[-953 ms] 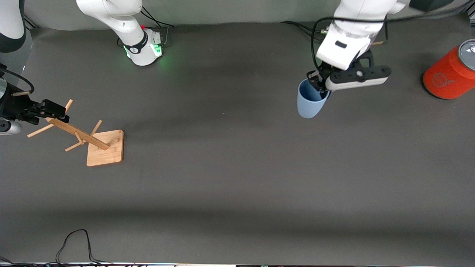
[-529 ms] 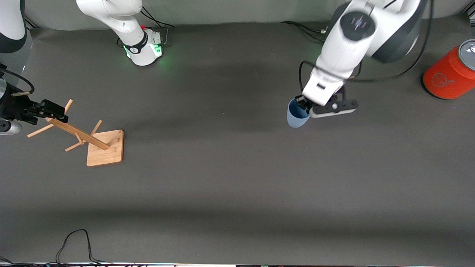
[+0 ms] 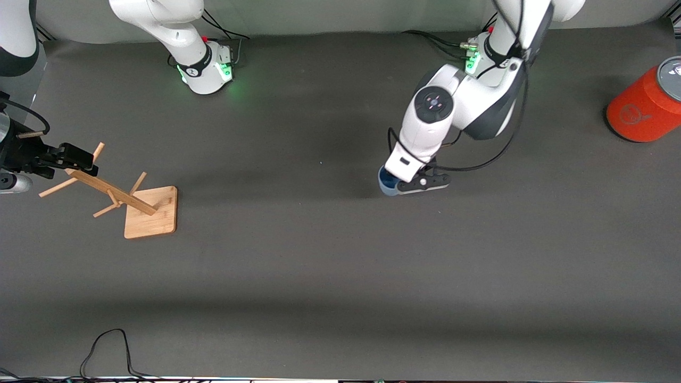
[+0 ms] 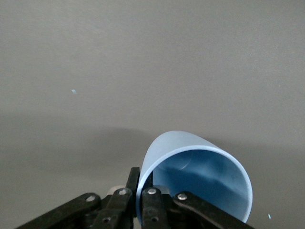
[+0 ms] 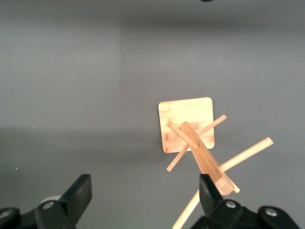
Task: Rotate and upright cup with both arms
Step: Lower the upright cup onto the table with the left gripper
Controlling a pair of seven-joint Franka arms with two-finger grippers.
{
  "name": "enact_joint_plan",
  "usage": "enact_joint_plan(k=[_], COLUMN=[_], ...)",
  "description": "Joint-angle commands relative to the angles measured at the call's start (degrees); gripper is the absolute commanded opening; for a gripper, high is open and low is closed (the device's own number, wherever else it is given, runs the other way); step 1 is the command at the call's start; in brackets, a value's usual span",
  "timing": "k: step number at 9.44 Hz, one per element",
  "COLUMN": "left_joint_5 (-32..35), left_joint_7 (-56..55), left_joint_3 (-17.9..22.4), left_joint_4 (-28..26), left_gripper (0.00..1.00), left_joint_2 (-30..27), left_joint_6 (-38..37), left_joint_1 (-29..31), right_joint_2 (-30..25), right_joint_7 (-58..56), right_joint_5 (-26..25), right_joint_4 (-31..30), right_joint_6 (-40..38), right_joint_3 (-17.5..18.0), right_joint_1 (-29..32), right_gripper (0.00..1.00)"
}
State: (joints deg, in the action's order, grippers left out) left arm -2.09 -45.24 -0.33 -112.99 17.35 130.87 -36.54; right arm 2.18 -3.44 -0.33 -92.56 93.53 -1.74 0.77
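The cup [image 4: 200,167] pinched in my black left gripper [image 4: 143,200] was plain light blue. The mat [image 3: 319,266] was dark grey, the rack [image 3: 143,210] pale wood, the can [image 3: 646,103] orange.

The cup [image 3: 387,186] sits mid-desk [image 3: 330,276], toward the left arm's end. The can [image 3: 645,103] stands at that end's edge, farther from the front camera. The wooden rack [image 3: 139,207] stands toward the right arm's end.

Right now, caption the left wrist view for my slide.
Left pincer pinching the rim of the light-blue cup over the grey table.
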Motion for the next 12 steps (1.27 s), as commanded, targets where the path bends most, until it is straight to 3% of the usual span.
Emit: enact_joint_plan(k=[1,5,6,7,9,12], left_joint_5=[-0.46,-0.46,-0.46,-0.46,-0.46,-0.37], left_joint_7=[-1.95,-2.66,-2.66,-3.01,-3.88,-4.33], left_joint_3=[0.6,0.69,0.6,0.6,0.77,2.78], left_joint_4=[-0.38,-1.35,-1.35,-1.26,-0.83,5.91], left_gripper=[0.0,0.0,0.13,0.99,1.0,1.0], left_joint_2=[3.2,5.5,5.59,5.5,2.88,-3.62], left_joint_6=[4.12,6.42,6.42,6.42,3.89,-12.94], left_joint_1=[-0.73,-0.73,-0.55,-0.46,-0.02,0.59], right_joint_2=[-0.42,-0.42,-0.42,-0.42,-0.33,-0.33], right_joint_7=[-1.13,-1.13,-1.13,-1.13,-1.14,-1.22], right_joint_5=[-0.11,-0.11,-0.11,-0.11,-0.11,-0.11], right_joint_4=[-0.26,-0.34,-0.34,-0.34,-0.34,-0.35], right_joint_6=[0.07,0.07,0.07,0.07,0.07,0.07], right_joint_3=[0.16,0.16,0.16,0.16,0.16,0.16], right_joint_1=[0.11,0.11,0.11,0.11,0.11,0.11], right_gripper=[1.0,1.0,1.0,1.0,1.0,1.0])
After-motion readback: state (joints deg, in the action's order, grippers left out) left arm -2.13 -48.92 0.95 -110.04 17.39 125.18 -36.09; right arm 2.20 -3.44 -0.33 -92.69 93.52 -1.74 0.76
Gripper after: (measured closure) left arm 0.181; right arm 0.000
